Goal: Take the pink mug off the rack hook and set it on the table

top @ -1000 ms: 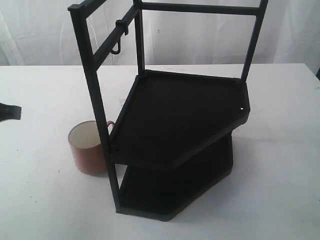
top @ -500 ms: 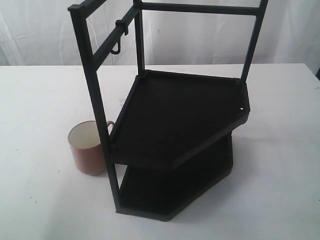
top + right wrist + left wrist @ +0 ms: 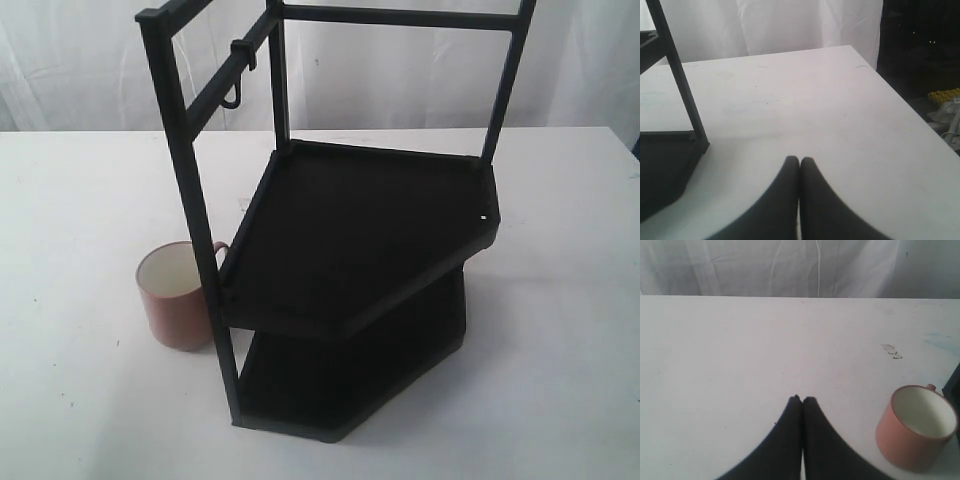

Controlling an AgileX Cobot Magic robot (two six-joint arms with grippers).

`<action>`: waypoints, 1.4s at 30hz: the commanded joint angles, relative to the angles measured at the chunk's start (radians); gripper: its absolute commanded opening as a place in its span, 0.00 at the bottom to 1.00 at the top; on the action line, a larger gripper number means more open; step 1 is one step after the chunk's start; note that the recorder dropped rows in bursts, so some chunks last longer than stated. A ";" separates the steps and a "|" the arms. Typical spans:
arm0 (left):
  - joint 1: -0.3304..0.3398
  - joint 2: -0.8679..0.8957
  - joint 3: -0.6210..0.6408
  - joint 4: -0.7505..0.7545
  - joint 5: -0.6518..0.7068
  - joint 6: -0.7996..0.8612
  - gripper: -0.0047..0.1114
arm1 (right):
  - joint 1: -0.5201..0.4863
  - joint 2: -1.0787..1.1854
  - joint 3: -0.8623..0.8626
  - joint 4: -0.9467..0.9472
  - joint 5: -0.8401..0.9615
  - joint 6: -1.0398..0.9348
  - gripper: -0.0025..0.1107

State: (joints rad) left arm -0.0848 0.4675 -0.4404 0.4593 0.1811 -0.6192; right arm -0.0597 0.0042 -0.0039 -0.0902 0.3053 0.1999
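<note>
The pink mug (image 3: 176, 296) stands upright on the white table (image 3: 80, 200), just left of the black rack (image 3: 350, 250), its handle toward the rack's front post. High on the rack's left bar hangs the rack hook (image 3: 236, 76), with nothing on it. My left gripper (image 3: 802, 400) is shut and empty over bare table, and the pink mug (image 3: 916, 425) stands apart from it to one side. My right gripper (image 3: 799, 160) is shut and empty too, with the rack (image 3: 670, 150) off to its side. Neither gripper shows in the exterior view.
A white curtain (image 3: 420, 70) hangs behind the table. In the right wrist view the table's edge (image 3: 905, 107) drops to a dark area with yellow clutter (image 3: 944, 95). A small scuff mark (image 3: 891, 350) lies on the table beyond the mug.
Two seconds ago a dark gripper tip showed at the exterior view's left edge; it has withdrawn out of that view. The mug and rack have not moved.
</note>
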 commanded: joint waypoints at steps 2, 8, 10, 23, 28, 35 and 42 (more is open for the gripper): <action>0.081 -0.146 0.004 0.007 0.022 -0.008 0.04 | -0.010 -0.004 0.004 -0.007 -0.008 -0.005 0.02; 0.219 -0.336 0.008 0.007 0.021 -0.008 0.04 | -0.010 -0.004 0.004 -0.007 -0.008 -0.005 0.02; 0.237 -0.364 0.008 0.007 0.022 -0.008 0.04 | -0.010 -0.004 0.004 -0.007 -0.008 -0.005 0.02; 0.253 -0.466 0.182 0.021 -0.186 -0.008 0.04 | -0.010 -0.004 0.004 -0.005 -0.008 -0.005 0.02; 0.263 -0.468 0.368 0.021 -0.355 -0.008 0.04 | -0.010 -0.004 0.004 -0.005 -0.008 -0.005 0.02; 0.276 -0.468 0.440 0.061 -0.257 -0.003 0.04 | -0.010 -0.004 0.004 -0.005 -0.008 -0.005 0.02; 0.285 -0.468 0.440 0.063 -0.088 -0.003 0.04 | -0.010 -0.004 0.004 0.000 -0.008 -0.005 0.02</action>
State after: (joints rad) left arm 0.1975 0.0042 -0.0043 0.5161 0.0385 -0.6192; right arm -0.0642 0.0042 -0.0025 -0.0883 0.3053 0.1999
